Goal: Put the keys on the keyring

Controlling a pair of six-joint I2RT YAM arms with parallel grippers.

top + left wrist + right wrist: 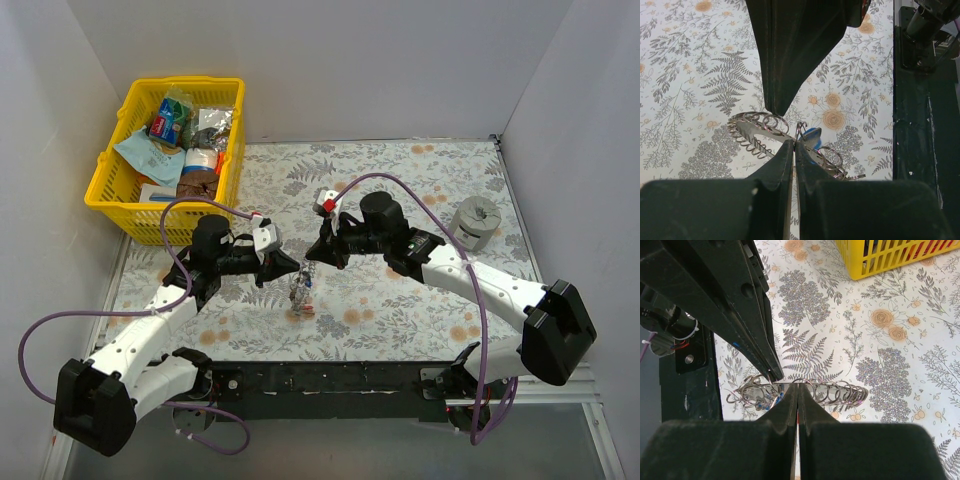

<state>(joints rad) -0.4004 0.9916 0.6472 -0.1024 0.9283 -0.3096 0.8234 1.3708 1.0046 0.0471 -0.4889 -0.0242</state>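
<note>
**Both grippers pinched on the keyring**

My left gripper (791,146) is closed tight on the keyring (756,122), on its beaded rim. A blue-headed key (812,136) sits right at the fingertips. My right gripper (798,388) is closed on the same ring from the opposite side. The ring hangs between them over the middle of the worktop (400,180), toward its near edge. A yellow basket (110,190) stands at the far left corner.

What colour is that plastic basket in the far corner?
Bright yellow. The basket shows best in the top external view.
</note>
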